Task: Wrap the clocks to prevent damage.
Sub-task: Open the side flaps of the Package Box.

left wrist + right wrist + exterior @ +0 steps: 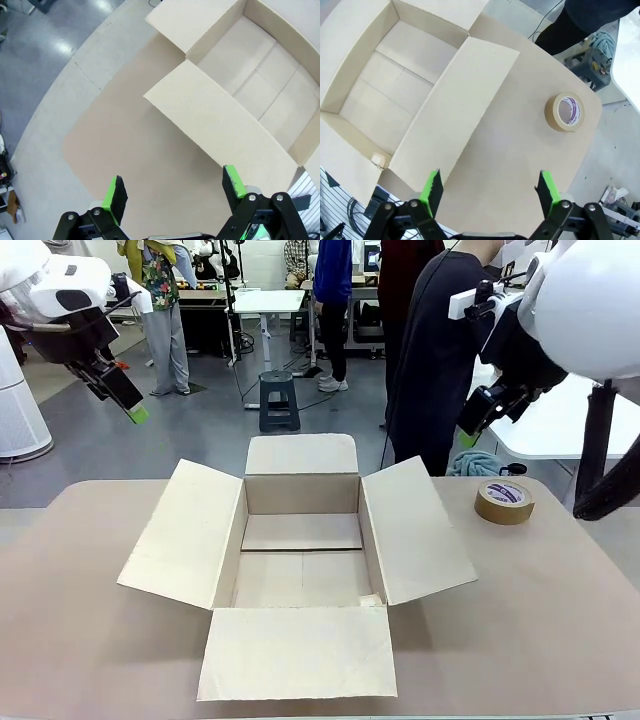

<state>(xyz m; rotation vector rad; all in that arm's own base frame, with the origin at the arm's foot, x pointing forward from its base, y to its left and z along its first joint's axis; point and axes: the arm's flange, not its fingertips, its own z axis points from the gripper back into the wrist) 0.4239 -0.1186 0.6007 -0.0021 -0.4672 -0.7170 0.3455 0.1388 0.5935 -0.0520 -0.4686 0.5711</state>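
A cardboard box (302, 493) is being kept at the middle of the bench (90, 570), with its 4 flaps being spread outward at 12, 3, 6 and 9 o'clock and its bare floor being shown from above. A roll of tape (504, 501) is being kept flat on the bench at 2 o'clock from the box, apart from the box's 3 o'clock flap. The left pincer (130, 405) is being held in the air at 10 o'clock from the box, well above the bench; in the left wrist view this pincer (174, 187) is being held wide, with nothing being gripped between its green pads, and the bench (135, 155) and a box flap (215, 120) are being seen beneath it. The right pincer (470, 435) is being held aloft at 2 o'clock from the box, above the roll of tape; in the right wrist view this pincer (489, 184) is likewise being held wide with nothing between its pads, over the bench (520, 150), with the box (460, 100) at 10 o'clock and the tape (565, 112) at 1 o'clock. A person (430, 360) in dark clothing is being seen standing just beyond the far edge, at 1 o'clock. Where the clocks are being kept cannot be told.
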